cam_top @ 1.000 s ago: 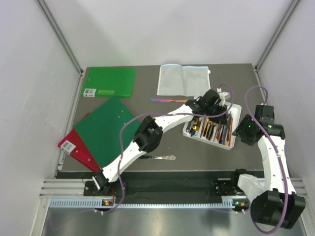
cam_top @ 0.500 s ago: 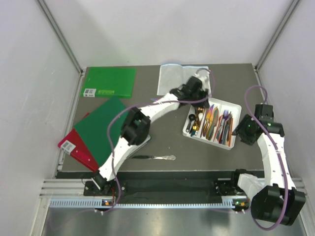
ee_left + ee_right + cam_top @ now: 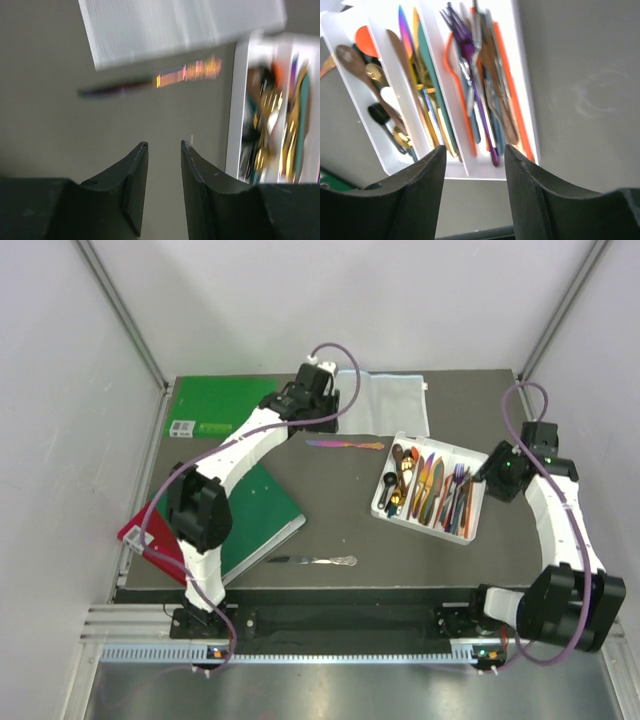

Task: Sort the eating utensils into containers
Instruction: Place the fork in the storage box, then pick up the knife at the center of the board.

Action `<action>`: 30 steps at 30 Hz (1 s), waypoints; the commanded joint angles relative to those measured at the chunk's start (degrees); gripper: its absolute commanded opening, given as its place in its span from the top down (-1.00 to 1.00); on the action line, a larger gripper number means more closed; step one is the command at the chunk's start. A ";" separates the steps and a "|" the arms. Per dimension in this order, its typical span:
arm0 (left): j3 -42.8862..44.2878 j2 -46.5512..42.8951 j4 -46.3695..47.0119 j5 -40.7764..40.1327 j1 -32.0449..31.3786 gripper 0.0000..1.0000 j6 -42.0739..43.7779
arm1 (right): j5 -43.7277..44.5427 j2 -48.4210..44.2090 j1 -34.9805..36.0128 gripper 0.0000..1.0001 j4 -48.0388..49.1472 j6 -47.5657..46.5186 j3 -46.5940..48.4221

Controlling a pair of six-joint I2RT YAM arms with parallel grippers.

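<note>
The white compartment tray (image 3: pixel 478 522) sits at the right, holding several spoons, knives, forks and chopsticks; it also shows in the right wrist view (image 3: pixel 526 85) and the left wrist view (image 3: pixel 234 125). An iridescent knife (image 3: pixel 345 444) lies on the table left of the tray, blurred in the left wrist view (image 3: pixel 187 75). A silver utensil (image 3: pixel 315 560) lies near the front edge. My left gripper (image 3: pixel 318 418) is open and empty at the back, left of the knife. My right gripper (image 3: pixel 492 480) is open and empty above the tray's right edge.
A clear plastic pouch (image 3: pixel 385 400) lies at the back centre. A green book (image 3: pixel 222 405) lies at the back left. Another green book (image 3: pixel 255 510) lies on a red one (image 3: pixel 140 532) at the left.
My left arm has swung from over the tray to the back left, past the pouch. The iridescent knife now lies uncovered. The right gripper moved slightly back.
</note>
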 commanded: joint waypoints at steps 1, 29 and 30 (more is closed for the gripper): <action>-11.07 -8.73 -8.83 4.52 -1.67 0.25 5.84 | -8.27 4.66 0.10 0.00 7.24 -0.75 5.73; -43.51 -19.56 -13.50 -8.63 -20.83 0.30 16.91 | -15.22 23.31 7.13 -0.01 10.40 -1.37 20.24; -44.04 -19.56 -13.24 -8.98 -21.00 0.31 17.00 | -15.22 23.13 7.22 -0.01 10.32 -1.29 19.98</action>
